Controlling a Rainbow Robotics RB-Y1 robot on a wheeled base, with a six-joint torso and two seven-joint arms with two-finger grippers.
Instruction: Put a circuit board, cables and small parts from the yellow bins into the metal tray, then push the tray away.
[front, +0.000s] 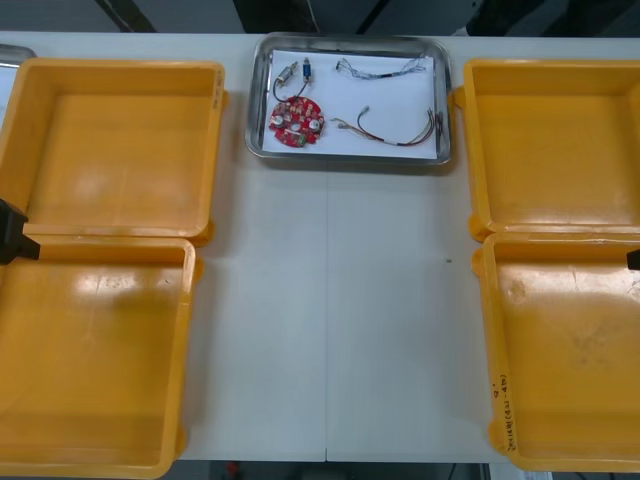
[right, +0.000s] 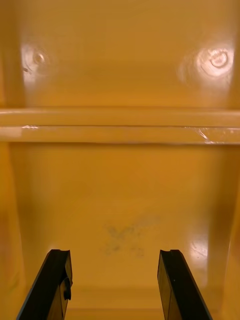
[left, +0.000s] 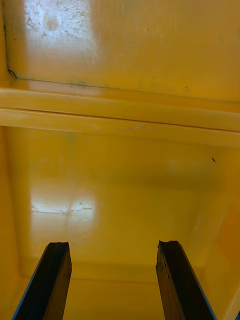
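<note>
The metal tray (front: 256, 100), white inside, stands at the table's far middle. In it lie a round red circuit board (front: 297, 122), small metal parts (front: 296, 70), a twisted blue and white cable (front: 382, 68) and a red and yellow cable (front: 397, 129). My left gripper (left: 113, 245) hangs open over the bare floor of a left yellow bin (left: 120, 200); a black part of that arm (front: 12, 232) shows at the left edge. Open as well, my right gripper (right: 114, 252) is above the bare floor of a right yellow bin (right: 125, 200), its arm (front: 633, 260) at the right edge.
Two yellow bins stand at the left (front: 115, 150) (front: 90, 350) and two at the right (front: 550, 150) (front: 565, 350), all with bare floors. The white table (front: 330, 320) runs between them from the tray to the near edge.
</note>
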